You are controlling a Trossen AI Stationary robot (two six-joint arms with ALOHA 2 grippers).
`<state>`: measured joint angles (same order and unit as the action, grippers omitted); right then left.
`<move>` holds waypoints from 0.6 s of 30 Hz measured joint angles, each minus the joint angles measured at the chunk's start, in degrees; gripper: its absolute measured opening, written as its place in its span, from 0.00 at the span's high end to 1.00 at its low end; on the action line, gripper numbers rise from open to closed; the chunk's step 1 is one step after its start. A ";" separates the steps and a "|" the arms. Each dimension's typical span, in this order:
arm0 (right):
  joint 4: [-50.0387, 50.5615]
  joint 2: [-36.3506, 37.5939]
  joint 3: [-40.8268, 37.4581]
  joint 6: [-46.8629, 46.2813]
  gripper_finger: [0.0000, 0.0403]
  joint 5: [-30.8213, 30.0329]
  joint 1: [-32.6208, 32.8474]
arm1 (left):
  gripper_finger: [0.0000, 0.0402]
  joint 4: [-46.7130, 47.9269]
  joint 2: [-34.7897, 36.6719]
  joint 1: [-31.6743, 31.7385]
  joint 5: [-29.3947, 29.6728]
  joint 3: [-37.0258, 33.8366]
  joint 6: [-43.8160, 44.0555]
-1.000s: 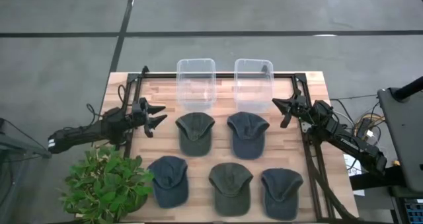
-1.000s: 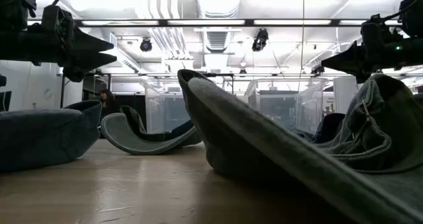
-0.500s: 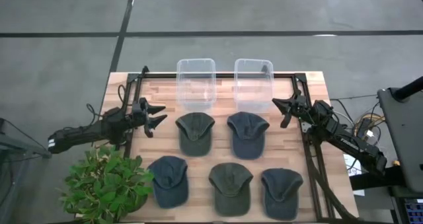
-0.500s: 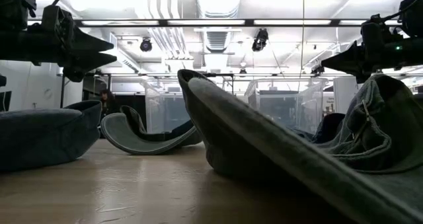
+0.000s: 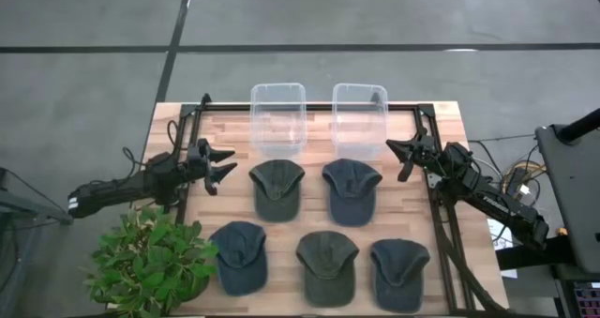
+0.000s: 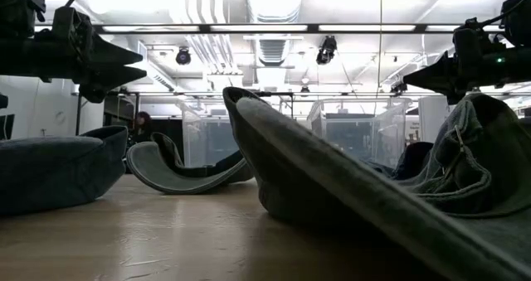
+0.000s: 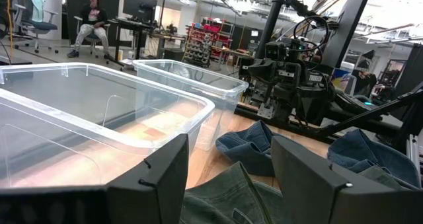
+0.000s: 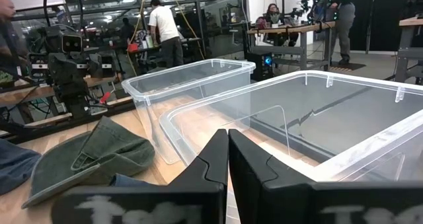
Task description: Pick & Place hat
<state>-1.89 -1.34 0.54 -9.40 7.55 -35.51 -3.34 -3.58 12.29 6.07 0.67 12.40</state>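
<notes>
Five caps lie laid out for sorting on a wooden table (image 5: 441, 121), two in a row just in front of a pair of clear bins and three in a nearer row in front of them, an arrangement that appears to put each bin within one arm's reach. The left bin (image 5: 277, 112) and right bin (image 5: 360, 110) hold nothing, so by this showing no hat has yet been placed. The olive cap (image 5: 277, 188) sits directly before the left bin; the blue-grey cap (image 5: 352, 190) sits before the right bin. The left gripper (image 5: 221, 165) hovers above the table beside the olive cap, its jaws partly open and carrying nothing, seemingly readied for a first grasp. The right gripper (image 5: 397, 155) waits near the right bin's corner, jaws pressed together on nothing. A potted plant (image 5: 150, 260) stands at the table's left corner. Against the frames of a second ago, arms and caps show no change; only a person in the room beyond the bins has shifted
</notes>
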 joint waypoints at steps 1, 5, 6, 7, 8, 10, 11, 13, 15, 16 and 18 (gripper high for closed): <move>0.00 0.00 0.00 0.01 0.98 0.00 0.00 | 0.48 -0.02 0.00 -0.01 0.00 0.00 -0.02; 0.00 0.01 0.00 0.00 0.98 -0.01 0.00 | 0.48 -0.02 -0.02 0.00 0.01 0.00 -0.01; 0.00 0.02 0.00 0.01 0.98 0.00 0.00 | 0.48 -0.02 0.00 -0.01 0.00 0.00 -0.01; 0.00 0.02 0.00 -0.01 0.98 -0.02 0.02 | 0.48 -0.02 0.00 0.00 0.01 0.00 0.00; 0.00 0.02 0.00 0.00 0.98 -0.02 0.02 | 0.48 0.00 -0.01 0.00 0.00 0.00 -0.01; 0.00 0.02 0.00 0.00 0.98 0.00 0.00 | 0.48 -0.02 0.00 0.00 0.01 0.00 -0.01; 0.00 0.02 0.00 0.00 0.98 -0.02 0.02 | 0.48 0.00 -0.02 -0.02 0.02 0.00 -0.02; 0.00 0.05 0.00 -0.02 0.98 0.00 0.01 | 0.48 -0.02 -0.02 -0.02 0.00 0.00 -0.02; 0.00 0.07 0.00 -0.84 0.98 0.00 0.01 | 0.48 -0.02 -0.01 -0.01 0.02 0.00 -0.01; 0.00 0.07 0.00 -1.96 0.98 0.00 0.02 | 0.48 -0.02 0.00 0.00 0.00 0.00 -0.02; 0.00 0.07 0.00 -4.48 0.98 0.00 0.00 | 0.48 -0.02 -0.01 0.00 0.02 0.00 0.00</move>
<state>-1.89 -1.28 0.54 -13.88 7.55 -35.51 -3.36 -3.59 12.29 6.09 0.67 12.40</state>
